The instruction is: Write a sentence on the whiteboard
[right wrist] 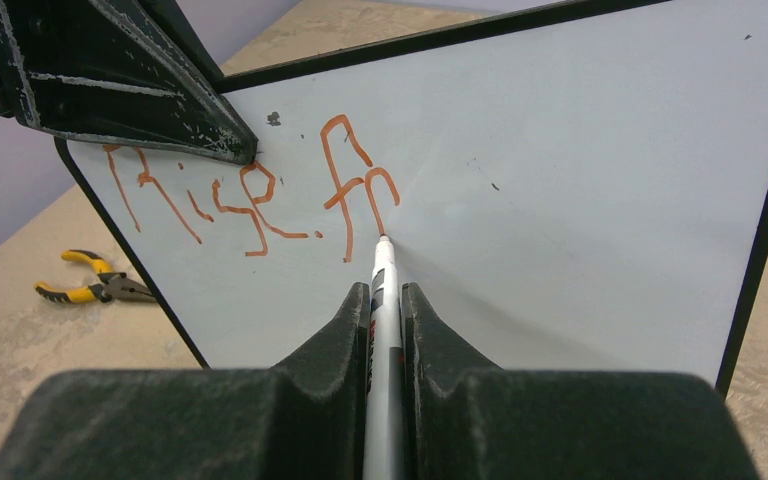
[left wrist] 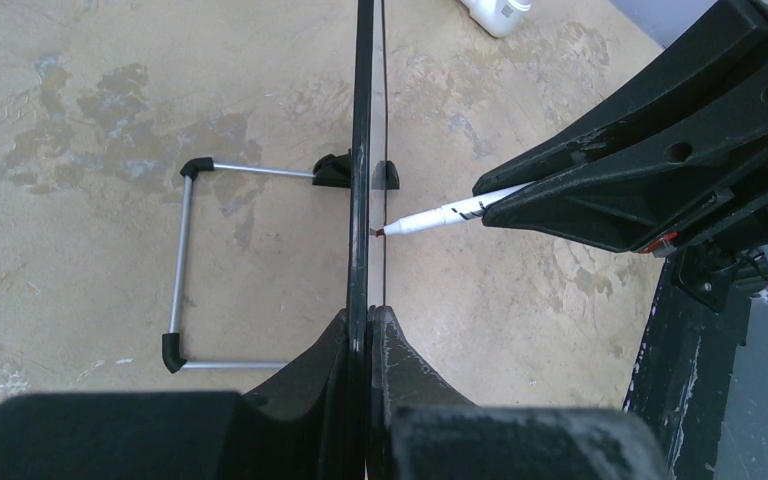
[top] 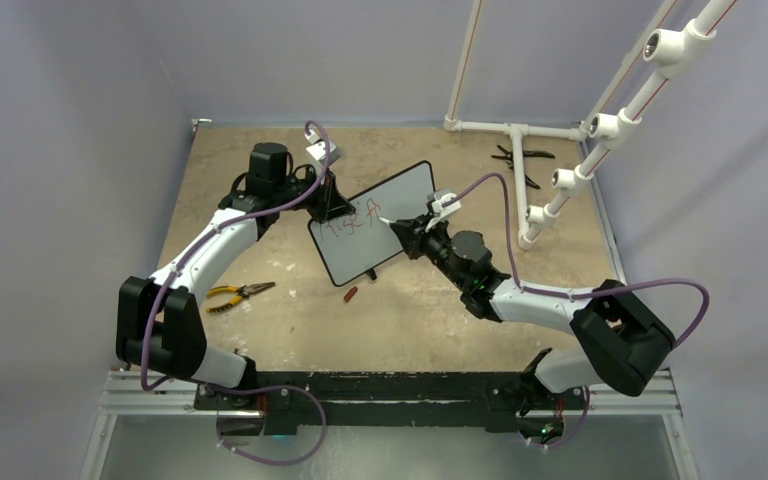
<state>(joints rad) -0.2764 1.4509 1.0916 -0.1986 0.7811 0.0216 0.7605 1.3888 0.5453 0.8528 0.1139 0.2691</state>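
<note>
While pressing marker point(right wrist: 383, 268), clamped in R gripper point(right wrist: 385, 296), to whiteboard point(top: 392, 203) at 12 o'clock of bases point(top: 230, 398): approx 1 word + 2 letters of sentence point(right wrist: 250, 195) done, most prob. left. L gripper point(left wrist: 368, 316) pinched tight on whiteboard's 10 o'clock edge.

left tool point(left wrist: 368, 312) clamped, right tool point(right wrist: 385, 290) clamped, elbows out
</note>
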